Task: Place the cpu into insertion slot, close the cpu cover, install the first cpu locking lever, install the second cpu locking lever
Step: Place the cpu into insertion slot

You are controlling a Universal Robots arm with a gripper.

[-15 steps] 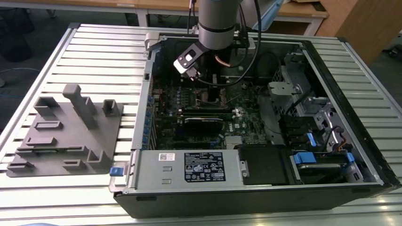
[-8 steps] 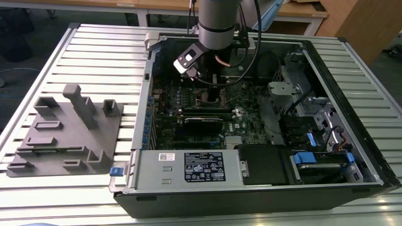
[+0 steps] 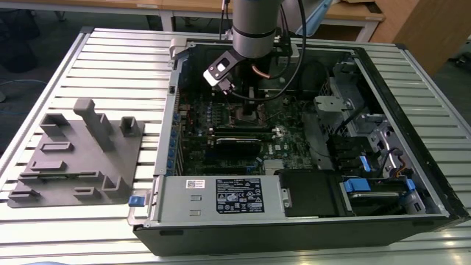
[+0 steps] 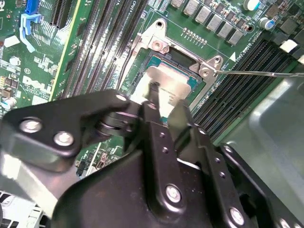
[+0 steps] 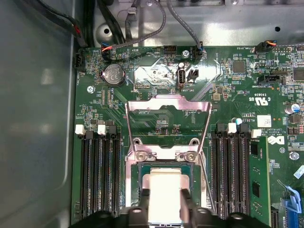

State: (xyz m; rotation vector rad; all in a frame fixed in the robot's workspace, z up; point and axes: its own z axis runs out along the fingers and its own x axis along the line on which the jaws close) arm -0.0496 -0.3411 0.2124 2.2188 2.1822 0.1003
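cpu (image 5: 164, 186): flat square, dull silver-grey top, pale under the light. I see it seated over the dark-centred insertion slot (image 5: 161, 167), sitting square to the rim. Gripper (image 5: 165, 200) fingers (image 5: 142, 202) are hanging over it. The cpu cover (image 5: 199, 105) is swung open, lying just beyond the slot. Black memory slots (image 5: 97, 175) flank both sides. The computer case (image 3: 294, 226) lies open, with the arm (image 3: 254, 22) reaching into its far part.
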